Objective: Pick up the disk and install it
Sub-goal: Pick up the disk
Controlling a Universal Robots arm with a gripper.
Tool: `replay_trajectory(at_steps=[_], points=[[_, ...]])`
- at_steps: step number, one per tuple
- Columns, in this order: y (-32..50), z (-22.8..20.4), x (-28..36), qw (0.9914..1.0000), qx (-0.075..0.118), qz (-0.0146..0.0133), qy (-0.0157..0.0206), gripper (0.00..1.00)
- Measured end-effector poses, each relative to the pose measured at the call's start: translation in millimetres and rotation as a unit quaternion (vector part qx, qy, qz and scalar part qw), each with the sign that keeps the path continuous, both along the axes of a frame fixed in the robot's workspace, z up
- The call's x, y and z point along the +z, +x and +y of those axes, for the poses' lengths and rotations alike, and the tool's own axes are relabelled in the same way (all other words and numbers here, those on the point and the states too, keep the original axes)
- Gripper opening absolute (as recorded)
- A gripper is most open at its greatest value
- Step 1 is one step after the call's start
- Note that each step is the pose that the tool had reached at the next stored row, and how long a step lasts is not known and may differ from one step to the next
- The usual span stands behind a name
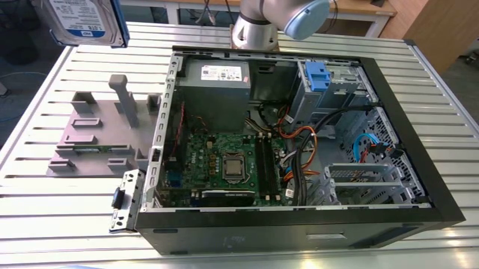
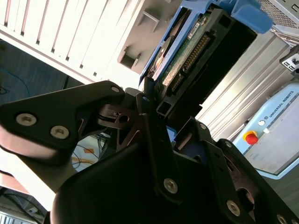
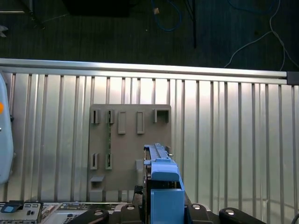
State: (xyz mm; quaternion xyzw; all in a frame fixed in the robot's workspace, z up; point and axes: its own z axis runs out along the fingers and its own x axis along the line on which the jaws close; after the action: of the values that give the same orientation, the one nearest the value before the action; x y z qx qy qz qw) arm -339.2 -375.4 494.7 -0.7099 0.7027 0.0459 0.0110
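Observation:
The disk (image 1: pixel 82 22), silver with a white-and-blue label and a blue bracket, hangs in the air over the table's far corner at the exterior view's left, above the grey plastic stand (image 1: pixel 97 134). In the second wrist view my black gripper (image 2: pixel 154 109) is shut on the disk (image 2: pixel 187 51), whose green circuit board and connector face the camera. The first wrist view looks down past the gripper (image 3: pixel 163 212) along the disk's blue-framed edge (image 3: pixel 161 184) onto the stand (image 3: pixel 126 140) below.
An open computer case (image 1: pixel 419 162) lies on the slatted metal table (image 1: pixel 60 224), with the motherboard, a grey power-supply box (image 1: pixel 215 84) and a drive bay with a blue bracket (image 1: pixel 318 75) inside. The arm's base (image 1: pixel 254 31) stands behind the case.

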Motion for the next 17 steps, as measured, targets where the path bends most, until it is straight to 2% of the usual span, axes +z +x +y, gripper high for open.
replay_trajectory(at_steps=[17], points=[[21.0,0.0,-0.6,1.00000,0.000,0.0000,0.0000,0.37]])
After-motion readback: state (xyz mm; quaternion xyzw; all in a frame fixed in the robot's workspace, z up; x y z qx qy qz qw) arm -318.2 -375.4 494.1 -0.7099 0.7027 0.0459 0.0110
